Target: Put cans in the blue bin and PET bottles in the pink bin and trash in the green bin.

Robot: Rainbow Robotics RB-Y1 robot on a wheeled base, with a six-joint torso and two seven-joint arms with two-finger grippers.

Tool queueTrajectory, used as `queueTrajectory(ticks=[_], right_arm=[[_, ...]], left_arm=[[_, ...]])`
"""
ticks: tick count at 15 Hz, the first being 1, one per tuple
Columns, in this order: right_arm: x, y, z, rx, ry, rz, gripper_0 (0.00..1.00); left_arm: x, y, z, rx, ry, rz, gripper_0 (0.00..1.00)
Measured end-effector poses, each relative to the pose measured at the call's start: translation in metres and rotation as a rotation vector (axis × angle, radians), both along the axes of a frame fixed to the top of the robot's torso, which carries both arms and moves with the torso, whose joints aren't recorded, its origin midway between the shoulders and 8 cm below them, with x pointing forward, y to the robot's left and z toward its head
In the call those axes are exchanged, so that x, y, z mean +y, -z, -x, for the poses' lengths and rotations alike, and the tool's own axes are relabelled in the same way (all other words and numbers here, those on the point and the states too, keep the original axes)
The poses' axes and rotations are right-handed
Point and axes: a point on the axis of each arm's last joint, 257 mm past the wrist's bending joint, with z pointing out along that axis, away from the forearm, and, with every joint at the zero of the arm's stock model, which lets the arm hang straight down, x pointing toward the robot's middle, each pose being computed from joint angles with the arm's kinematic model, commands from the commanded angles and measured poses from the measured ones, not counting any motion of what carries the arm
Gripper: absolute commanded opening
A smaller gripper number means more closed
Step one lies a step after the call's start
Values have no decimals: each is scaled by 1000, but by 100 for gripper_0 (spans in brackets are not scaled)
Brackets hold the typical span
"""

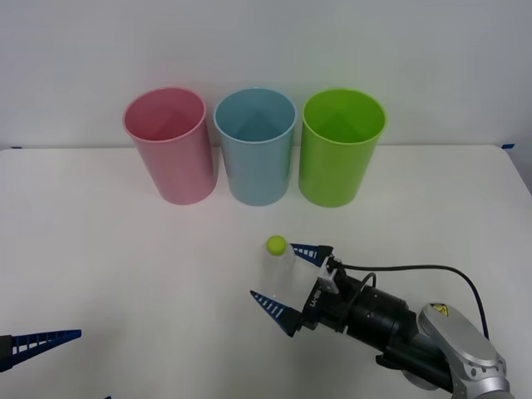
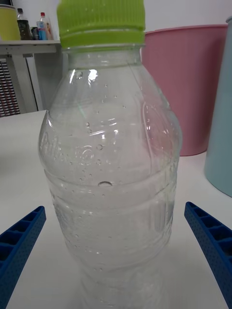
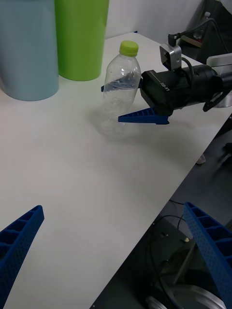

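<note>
While the PET bottle stands upright on the white surface, in front of the blue bin and well apart from the pink bin it belongs in, sorting has, by my judgement, barely begun. The right hand sits at the bottle with its blue fingers spread wide, one on each side and neither touching, so the grasp is not yet made; closing, lifting and carrying it to the pink bin all remain. The green bin stands beside the blue one, and no cans or trash are in sight.

The left hand waits open, raised at the near left edge. The right wrist view shows the gaps between fingers and bottle plainly, which the front view cannot. The left wrist view gives the bottle in profile, bracketed by the right hand.
</note>
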Motion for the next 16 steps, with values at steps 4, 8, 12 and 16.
queueTrajectory(ticks=[4, 8, 12, 16], right_arm=[[-1, 0, -1, 2, 4, 1, 0], [-1, 1, -2, -5, 10, 9, 0], [-3, 3, -4, -4, 15, 12, 0], [-2, 3, -3, -2, 13, 11, 0]], left_arm=[[0, 0, 0, 0, 0, 0, 100], [0, 0, 0, 0, 0, 0, 100], [0, 0, 0, 0, 0, 0, 100], [0, 0, 0, 0, 0, 0, 100]])
